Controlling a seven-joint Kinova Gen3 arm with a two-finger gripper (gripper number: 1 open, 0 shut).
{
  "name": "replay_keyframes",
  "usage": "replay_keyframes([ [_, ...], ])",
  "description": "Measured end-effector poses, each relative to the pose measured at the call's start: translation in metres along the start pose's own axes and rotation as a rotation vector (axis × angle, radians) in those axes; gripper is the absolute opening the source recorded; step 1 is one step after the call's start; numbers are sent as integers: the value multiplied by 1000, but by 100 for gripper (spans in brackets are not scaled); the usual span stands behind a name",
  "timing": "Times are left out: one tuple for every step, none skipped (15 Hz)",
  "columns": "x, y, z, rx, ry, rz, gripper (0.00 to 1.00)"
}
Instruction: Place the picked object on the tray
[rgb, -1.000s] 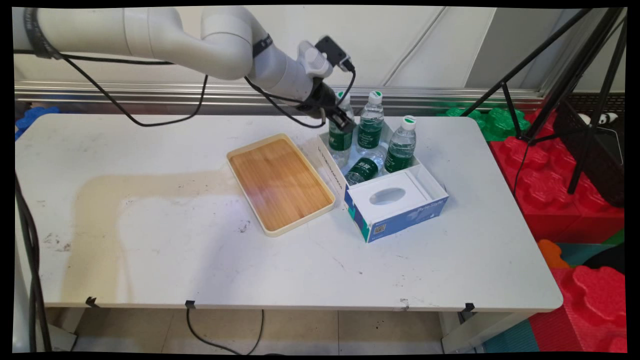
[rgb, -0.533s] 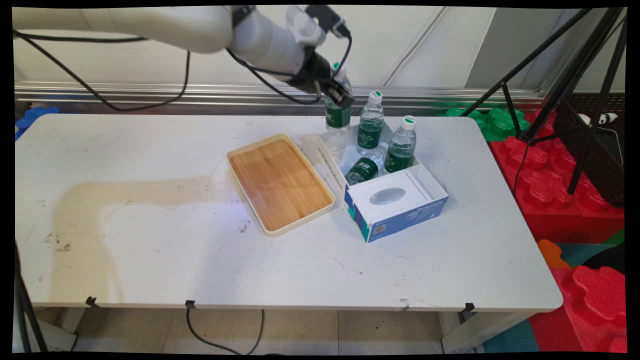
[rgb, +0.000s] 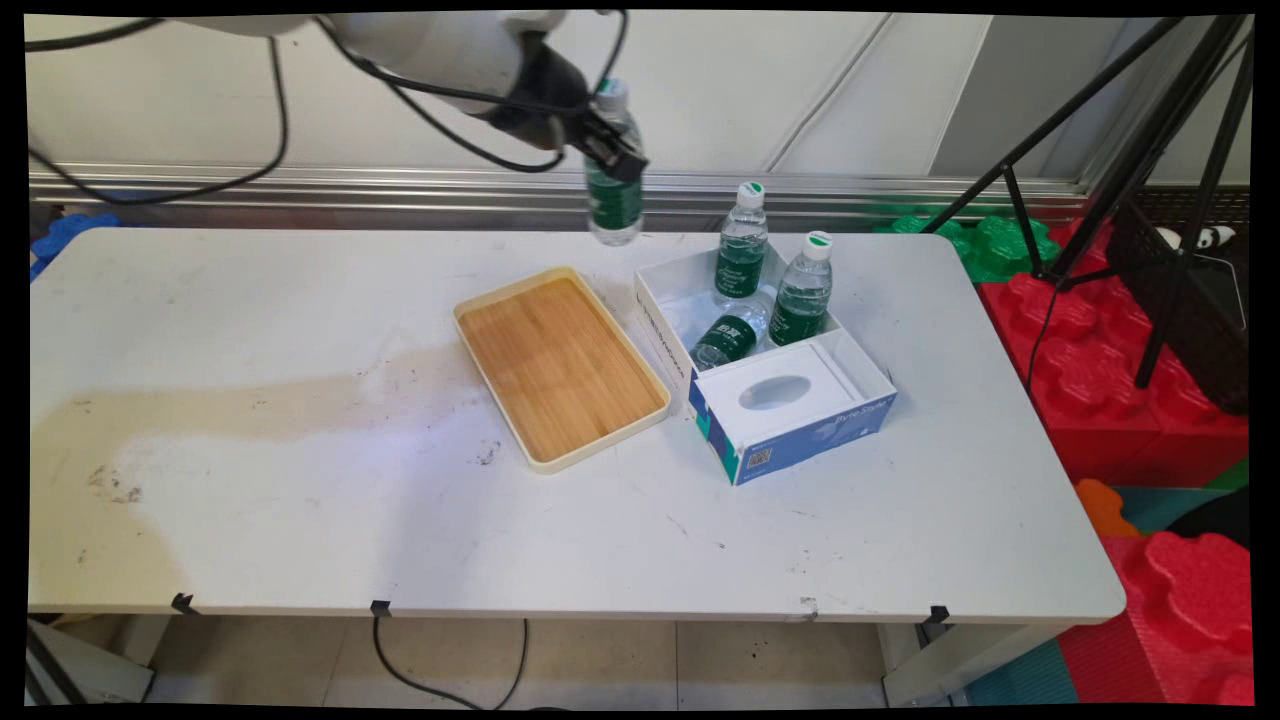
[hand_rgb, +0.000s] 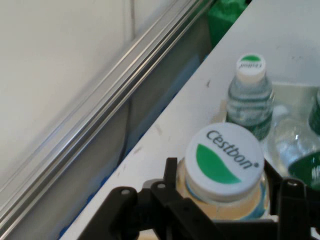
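Gripper: you see the black two-finger gripper (rgb: 610, 150) high over the table's far edge, its fingers clamped on the neck of a clear plastic water bottle with a green label and white cap (rgb: 612, 195); in the hand view the gripper (hand_rgb: 225, 200) grips the bottle (hand_rgb: 225, 165) just under its cap, which reads "C'estbon"

Held bottle: you find it hanging upright in the air, clear of the table, above the far edge and to the left of the carton

Carton: an open white cardboard box (rgb: 655, 320) sits right of centre on the table, its near end touching the tissue box

Bottles in carton: you count two matching green-labelled bottles standing upright, one at the far corner (rgb: 742, 245) and one just to its right (rgb: 803, 290); a third (rgb: 728, 335) lies on its side below them. In the hand view one standing bottle (hand_rgb: 250, 95) shows beyond the held cap

Tissue box: a blue and white tissue box with an oval opening (rgb: 795, 410) lies at the carton's near end

Tray: a rectangular bamboo tray with a cream rim (rgb: 560, 365) lies flat just left of the carton, nothing on it

Table: a white table with rounded corners (rgb: 300, 500), scuffed and stained on your left

Surroundings: red and green foam blocks (rgb: 1100, 400) and a black tripod (rgb: 1170, 200) stand off the table's right side
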Motion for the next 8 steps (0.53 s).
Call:
replay_keyframes([
  [-3, -2, -7, 4, -6, -1, 0],
  [-8, -6, -16, 12, -16, -3, 0],
  [-13, -10, -26, 20, -29, -7, 0],
  [-19, -14, -35, 29, -42, -13, 0],
  [-24, -18, -40, 37, -51, -18, 0],
  [-27, -20, -43, 42, -58, -22, 0],
  [-32, -24, -46, 52, -67, -29, 0],
  [-34, -27, -47, 59, -74, -34, 0],
])
